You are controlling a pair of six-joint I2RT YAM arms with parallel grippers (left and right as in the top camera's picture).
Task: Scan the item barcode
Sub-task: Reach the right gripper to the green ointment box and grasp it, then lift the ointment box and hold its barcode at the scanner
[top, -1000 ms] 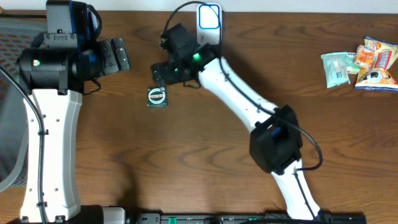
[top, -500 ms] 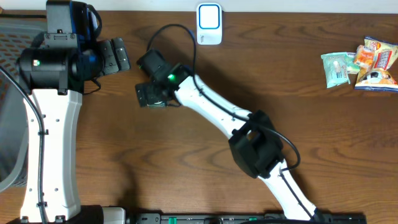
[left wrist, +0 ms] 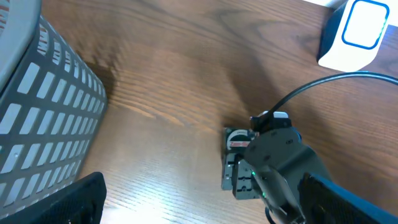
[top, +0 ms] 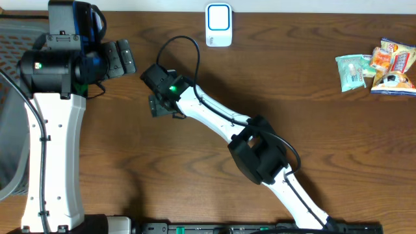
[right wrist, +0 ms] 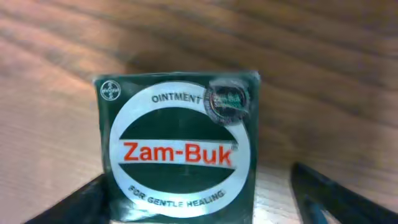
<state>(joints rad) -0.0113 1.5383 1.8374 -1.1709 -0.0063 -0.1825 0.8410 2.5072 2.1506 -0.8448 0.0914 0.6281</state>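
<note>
Green Zam-Buk box (right wrist: 179, 149) lies inside the right gripper (right wrist: 200, 198), jaws spread, not clamping it.

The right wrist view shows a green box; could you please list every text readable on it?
"Zam-Buk", red, across the middle of the green box.
"OINTMENT", above it.
"FOR GENTLE HEALING", below it.
The round seal and corner emblem are too blurred to read.

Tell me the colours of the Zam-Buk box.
Dark green Zam-Buk box with a white ring and red lettering; right wrist view shows it best.
</note>
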